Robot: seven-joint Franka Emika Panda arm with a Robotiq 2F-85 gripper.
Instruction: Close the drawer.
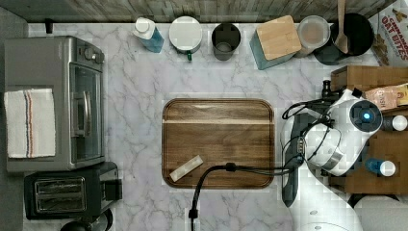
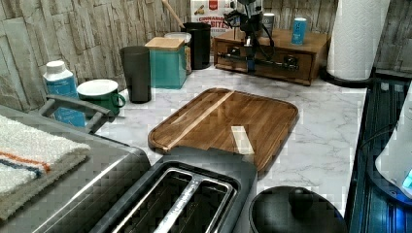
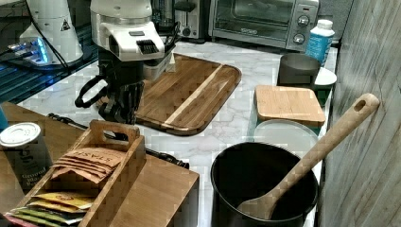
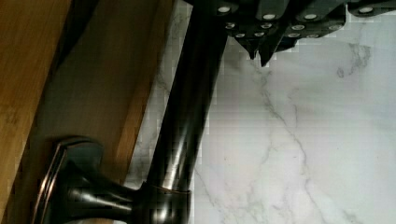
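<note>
Tool [image 2: 250,60]: at the black bar handle [image 4: 189,112] of the drawer [image 2: 265,60], pointing down just in front of it; its fingers are almost together. Drawer: in a wooden cabinet [image 2: 311,48] at the far end of the marble bench [image 2: 316,126] in the left view, front facing the wooden tray [image 2: 228,121]. On the cabinet: 2 canisters; beside it, a paper towel roll [image 2: 357,36]
</note>
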